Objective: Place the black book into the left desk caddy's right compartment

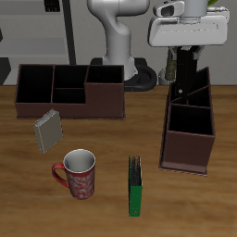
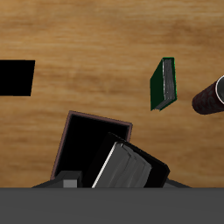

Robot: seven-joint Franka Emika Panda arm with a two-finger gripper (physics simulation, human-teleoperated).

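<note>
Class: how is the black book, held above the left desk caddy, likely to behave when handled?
The black book looks like a thick hardcover, so it probably stays stiff rather than flopping. Its plain, smooth-looking cover may slip somewhat. Released on edge into the left desk caddy, it would likely lean on a wall.

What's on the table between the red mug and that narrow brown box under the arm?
The green book stands on edge between the mug and the left desk caddy; otherwise it is bare wood. The exterior view shows this.
</note>
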